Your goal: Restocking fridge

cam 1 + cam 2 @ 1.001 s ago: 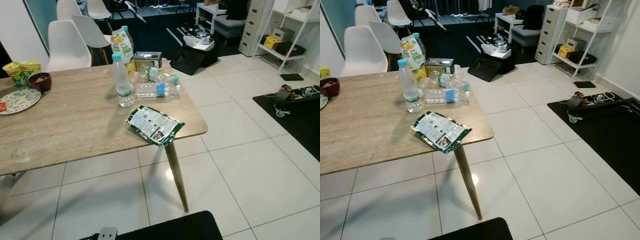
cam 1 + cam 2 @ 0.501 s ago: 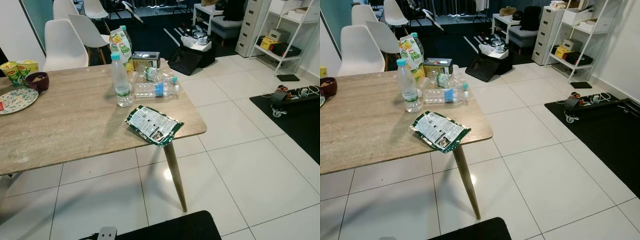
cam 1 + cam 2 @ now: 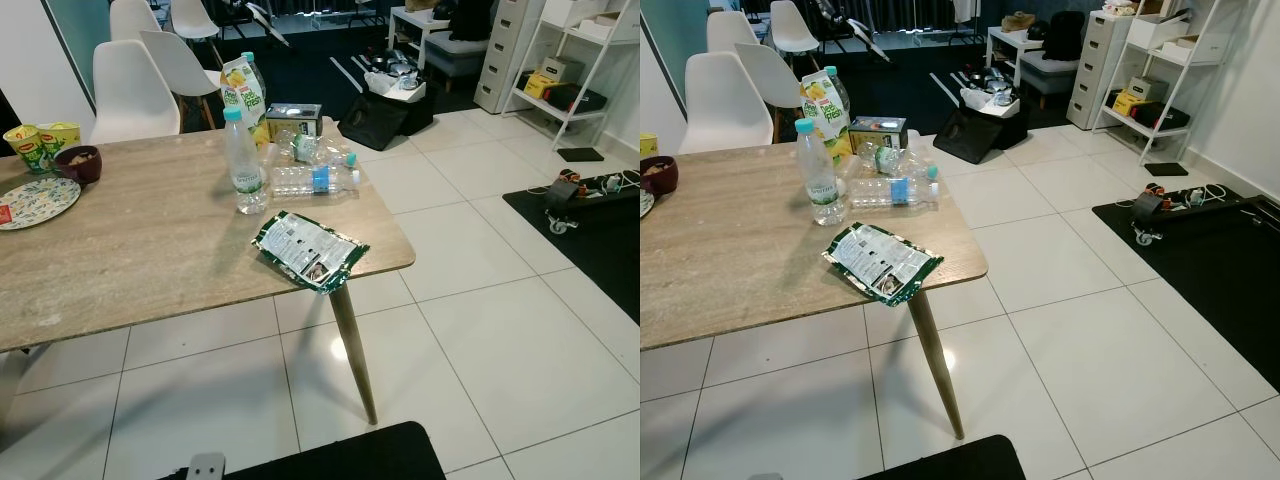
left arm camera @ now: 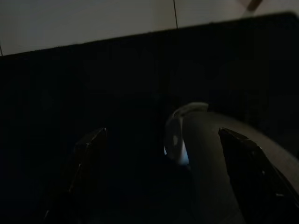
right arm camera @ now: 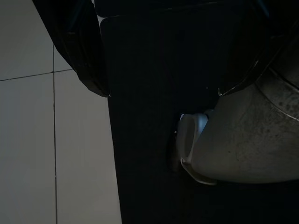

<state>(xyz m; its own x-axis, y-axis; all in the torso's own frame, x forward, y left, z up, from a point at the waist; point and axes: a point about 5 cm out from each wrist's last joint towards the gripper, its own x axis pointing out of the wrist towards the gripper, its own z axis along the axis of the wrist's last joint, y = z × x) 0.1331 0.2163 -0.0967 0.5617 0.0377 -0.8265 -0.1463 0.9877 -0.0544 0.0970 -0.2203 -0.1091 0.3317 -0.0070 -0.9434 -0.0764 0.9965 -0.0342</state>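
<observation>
Where it stands upright on the table (image 3: 120, 250), clear capped bottle (image 3: 244, 160), green-labelled.

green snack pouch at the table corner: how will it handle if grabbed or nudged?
The green snack pouch lies flat and crinkled, so probably floppy and light; a pinch may fold it. Its glossy film looks slippery. One end overhangs the wooden table near the corner, so a push outward would likely tip it onto the floor.
</observation>
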